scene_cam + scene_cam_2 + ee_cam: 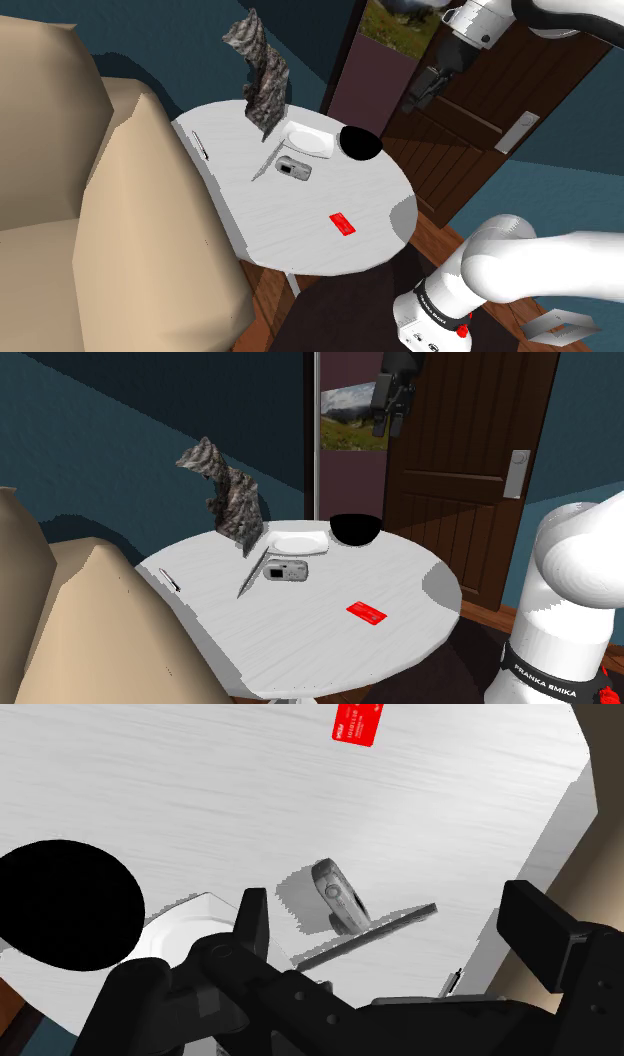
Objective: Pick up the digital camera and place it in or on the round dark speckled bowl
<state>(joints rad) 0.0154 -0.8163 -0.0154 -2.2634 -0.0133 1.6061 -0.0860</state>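
Observation:
A small silver digital camera (294,169) (286,570) (338,894) lies on the round white table (330,250), near its middle. The round black bowl (359,143) (356,529) (62,902) stands at the table's far edge, beside a white plate (308,138) (300,541). My black gripper (425,86) (392,414) (390,929) hangs high above the bowl's side of the table, well clear of the camera. Its fingers (252,919) stand apart, open, with nothing between them.
A red card (343,225) (368,612) (357,723) lies toward the table's near side. A grey crumpled sculpture (262,70) (228,492), a thin grey stick (268,160) and a pen (201,146) share the table. A beige sofa (90,220) borders one side; a brown door (460,462) stands behind.

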